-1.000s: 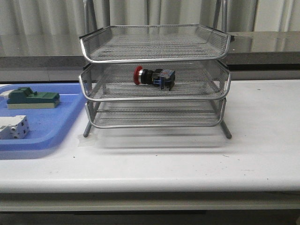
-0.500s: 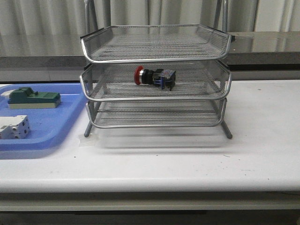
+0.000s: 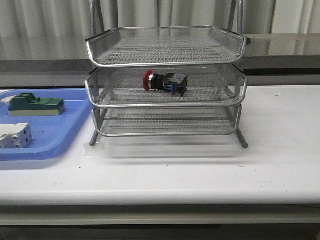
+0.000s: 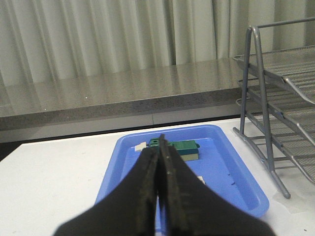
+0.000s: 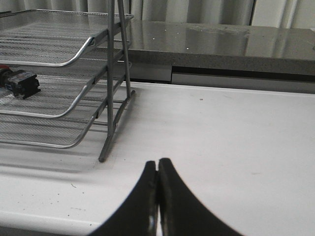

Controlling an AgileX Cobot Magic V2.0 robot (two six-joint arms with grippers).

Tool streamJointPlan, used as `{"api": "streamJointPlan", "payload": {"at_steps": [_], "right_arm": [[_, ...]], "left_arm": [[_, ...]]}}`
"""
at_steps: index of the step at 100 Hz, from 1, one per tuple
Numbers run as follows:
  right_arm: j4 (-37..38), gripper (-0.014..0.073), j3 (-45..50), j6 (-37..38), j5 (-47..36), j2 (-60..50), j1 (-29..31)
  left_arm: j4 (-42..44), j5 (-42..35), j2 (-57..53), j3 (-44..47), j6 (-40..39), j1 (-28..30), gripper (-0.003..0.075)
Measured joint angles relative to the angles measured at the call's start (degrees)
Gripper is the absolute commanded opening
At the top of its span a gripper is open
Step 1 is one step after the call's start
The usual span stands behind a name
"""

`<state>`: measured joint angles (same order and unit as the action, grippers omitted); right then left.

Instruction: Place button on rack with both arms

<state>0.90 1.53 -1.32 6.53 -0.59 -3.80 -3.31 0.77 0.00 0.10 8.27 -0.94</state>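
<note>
The button [image 3: 164,82], red cap to the left and blue block to the right, lies on its side in the middle tier of the silver wire rack [image 3: 165,103]; its dark body [image 5: 18,83] also shows in the right wrist view. Neither arm appears in the front view. My left gripper [image 4: 159,147] is shut with nothing in it, held above the blue tray's near side, with the rack's legs [image 4: 261,113] off to one side. My right gripper [image 5: 157,167] is shut and empty over the bare white table, apart from the rack's foot [image 5: 102,158].
A flat blue tray [image 3: 50,145] sits left of the rack, holding a green block [image 3: 35,105] and a white terminal block [image 3: 14,136]. A grey counter ledge [image 3: 280,47] and curtains run behind the white table [image 3: 200,175].
</note>
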Motion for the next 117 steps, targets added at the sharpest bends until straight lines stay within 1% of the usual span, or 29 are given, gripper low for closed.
{"api": "streamJointPlan", "payload": {"at_steps": [12, 26, 117], "right_arm": [[0.0, -0.006, 0.0, 0.0, 0.0, 0.0, 0.0], [0.0, -0.006, 0.0, 0.0, 0.0, 0.0, 0.0], [0.0, -0.006, 0.0, 0.0, 0.0, 0.0, 0.0]], "left_arm": [[1.5, -0.1, -0.3, 0.0, -3.8, 0.0, -0.002], [2.5, 0.2, -0.3, 0.0, -6.1, 0.0, -0.002], [3.3, 0.8, -0.3, 0.0, -6.7, 0.0, -0.002]]}}
